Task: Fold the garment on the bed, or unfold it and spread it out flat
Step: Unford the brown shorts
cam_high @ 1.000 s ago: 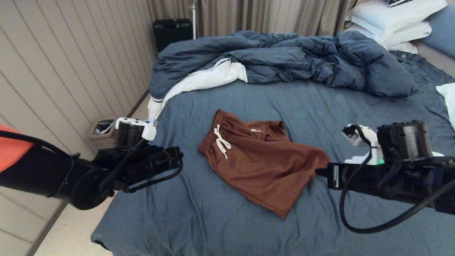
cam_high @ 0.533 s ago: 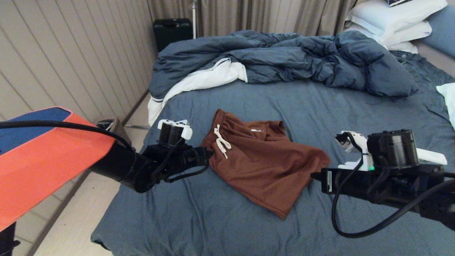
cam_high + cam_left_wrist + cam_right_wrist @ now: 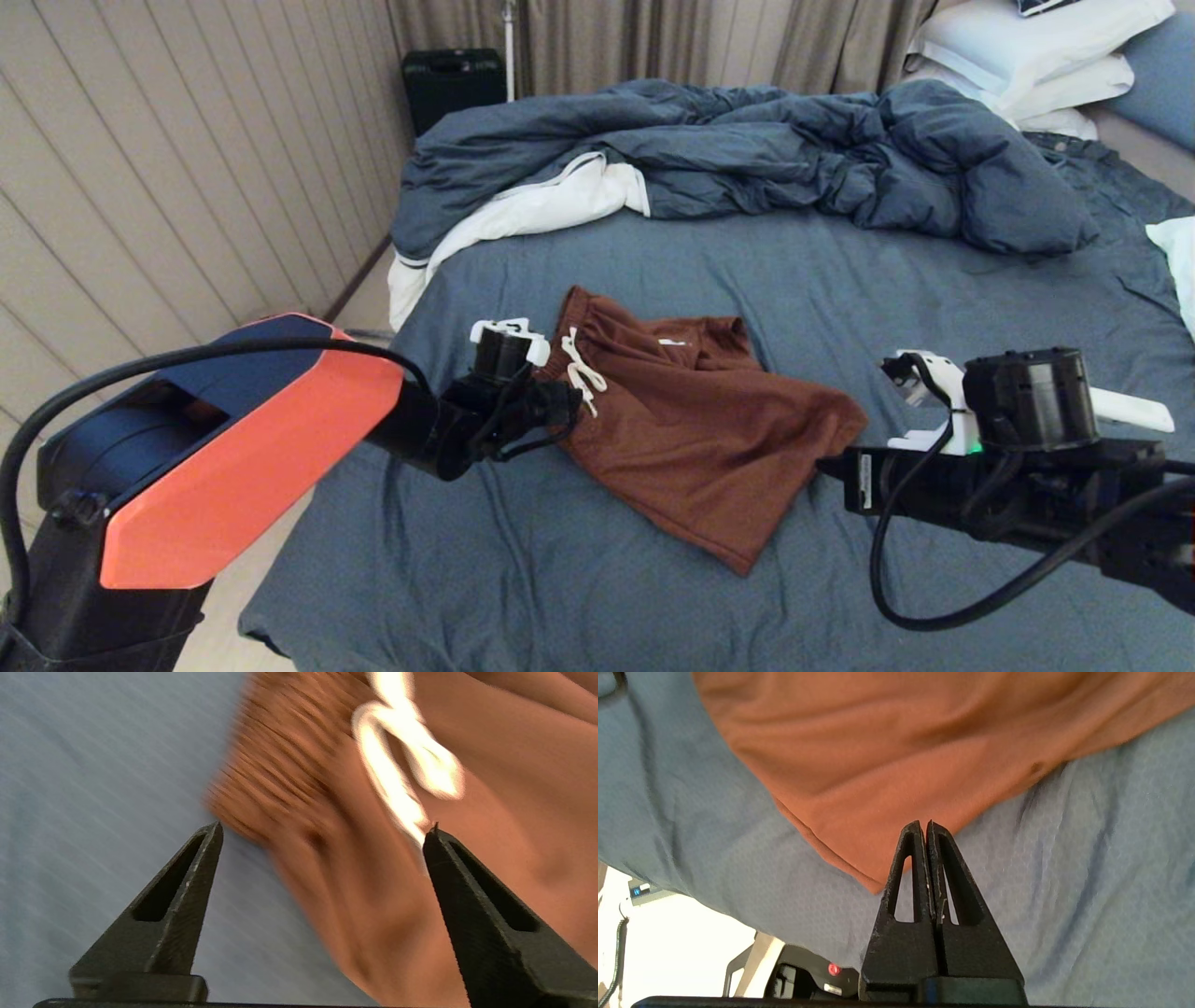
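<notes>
Head view: left end effector, spread wide at the garment waistband; right end effector closed, empty. Risk: pinching the bed sheet or the drawstring alone.

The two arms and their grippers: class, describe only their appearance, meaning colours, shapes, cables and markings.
The left arm has an orange-and-navy shell, black wrist and looping black cable. The right arm is black with white fittings and a looping cable. The left gripper and right gripper have black, tapered, slotted fingers.

rust-brown shorts, slate-blue sheet, white drawstring
</notes>
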Available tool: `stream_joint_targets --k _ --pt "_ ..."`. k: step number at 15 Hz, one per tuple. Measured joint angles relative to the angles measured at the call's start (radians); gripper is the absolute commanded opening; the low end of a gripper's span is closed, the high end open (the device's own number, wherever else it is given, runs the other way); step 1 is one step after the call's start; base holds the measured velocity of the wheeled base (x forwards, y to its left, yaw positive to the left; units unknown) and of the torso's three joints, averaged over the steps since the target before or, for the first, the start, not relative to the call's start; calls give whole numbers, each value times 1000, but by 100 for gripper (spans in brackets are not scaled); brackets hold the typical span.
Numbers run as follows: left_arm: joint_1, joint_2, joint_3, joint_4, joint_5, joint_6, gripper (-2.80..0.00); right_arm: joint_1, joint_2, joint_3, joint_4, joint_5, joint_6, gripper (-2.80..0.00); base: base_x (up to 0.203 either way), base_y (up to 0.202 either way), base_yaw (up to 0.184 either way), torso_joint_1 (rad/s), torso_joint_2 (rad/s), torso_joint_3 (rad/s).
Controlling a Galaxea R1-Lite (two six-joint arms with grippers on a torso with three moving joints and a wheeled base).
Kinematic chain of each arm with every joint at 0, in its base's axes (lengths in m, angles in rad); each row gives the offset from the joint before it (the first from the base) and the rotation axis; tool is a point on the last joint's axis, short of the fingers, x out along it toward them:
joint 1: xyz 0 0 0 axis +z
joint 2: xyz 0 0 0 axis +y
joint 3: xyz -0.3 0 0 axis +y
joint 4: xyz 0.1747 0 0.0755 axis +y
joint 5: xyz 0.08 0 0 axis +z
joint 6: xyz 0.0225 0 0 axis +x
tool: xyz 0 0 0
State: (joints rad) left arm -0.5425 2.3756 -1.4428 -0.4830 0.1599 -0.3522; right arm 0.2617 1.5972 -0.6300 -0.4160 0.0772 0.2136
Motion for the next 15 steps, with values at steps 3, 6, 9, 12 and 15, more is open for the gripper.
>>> stream_joint_targets --k 3,6,9,12,15 --pt "35 47 -74 19 23 28 0 0 12 1 -3 -1 0 -280 0 0 0 0 0 0" --pt "71 94 -143 26 54 67 0 -2 18 1 -2 0 1 -280 0 0 0 0 0 0" --pt "68 119 -170 37 55 69 0 -3 31 1 -12 0 1 -280 0 0 0 0 0 0" --pt "58 141 -192 74 52 69 -280 -8 42 0 -35 -2 1 -280 0 0 0 0 0 0" --pt "47 148 -209 93 50 66 -280 -11 49 10 -76 -7 1 -280 0 0 0 0 0 0"
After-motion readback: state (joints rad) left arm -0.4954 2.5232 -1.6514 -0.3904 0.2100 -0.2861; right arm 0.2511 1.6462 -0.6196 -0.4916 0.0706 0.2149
